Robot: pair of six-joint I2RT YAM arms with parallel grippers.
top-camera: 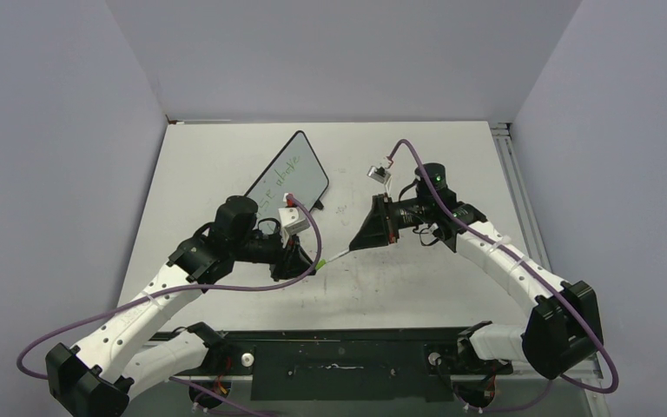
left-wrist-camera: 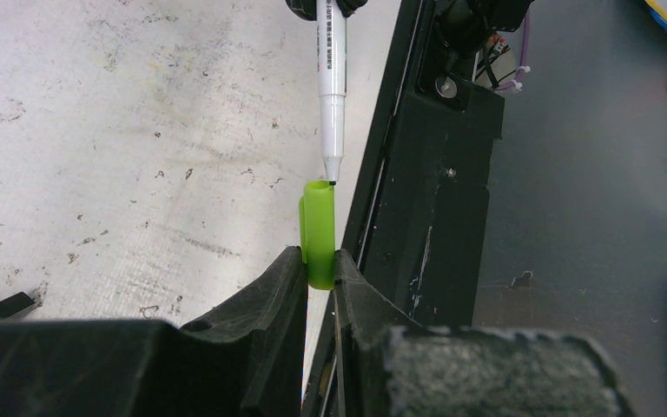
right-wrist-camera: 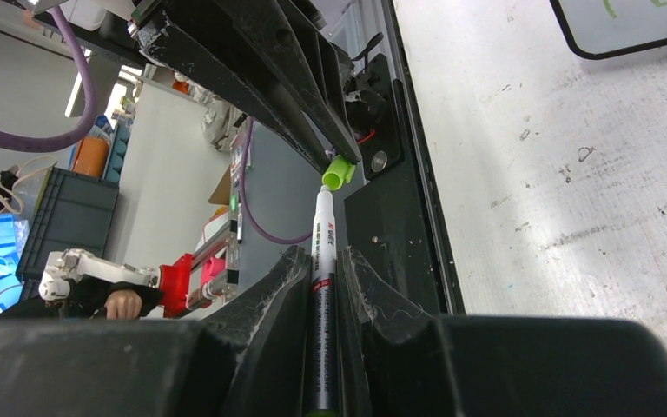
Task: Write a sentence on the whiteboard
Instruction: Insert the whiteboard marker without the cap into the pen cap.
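Left gripper (left-wrist-camera: 319,261) clamped on green cap (left-wrist-camera: 318,228), mid-table. Right gripper (right-wrist-camera: 324,258) just right of it and slightly farther, gripping marker (right-wrist-camera: 324,228), tip right at cap's open mouth. Whiteboard (top-camera: 311,176) far left, lying askew, green sentence (top-camera: 275,180) on it.

Soft, even overhead light; the white desk (top-camera: 417,287) shows only faint shadows. Wrist views are sharp mid-distance, blurred along the bottom edge.
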